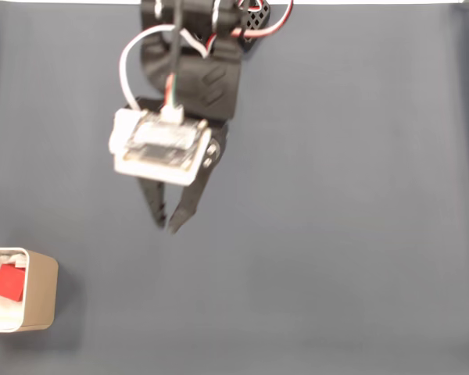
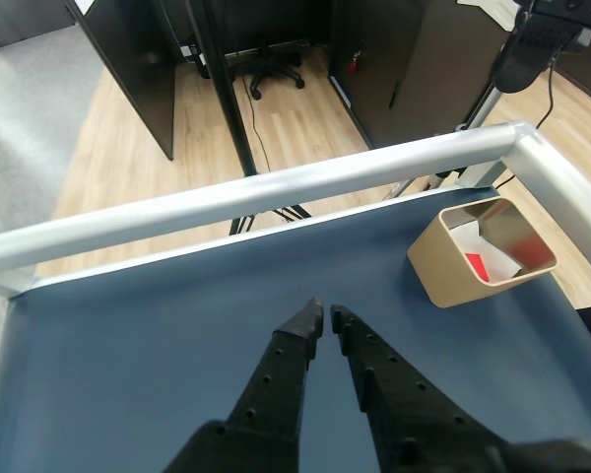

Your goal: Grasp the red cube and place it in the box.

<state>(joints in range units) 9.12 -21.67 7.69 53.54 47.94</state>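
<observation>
The cube (image 1: 8,283) lies inside the box (image 1: 42,291) at the bench's (image 1: 336,234) edge; the tool (image 1: 166,224), clenched and empty, hangs apart.

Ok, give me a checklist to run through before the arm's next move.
1. Red cube inside the box: ok, seen in the fixed view and as a red patch in the other view.
2. Gripper empty: ok, nothing between the fingertips.
3. Jaws: nearly shut, a narrow gap between the tips: ok.
4. Gripper away from the box: ok, blue mat lies between them.
5. Box upright on the mat: ok.
6. Cube resting flat on the box floor: cannot tell.
</observation>
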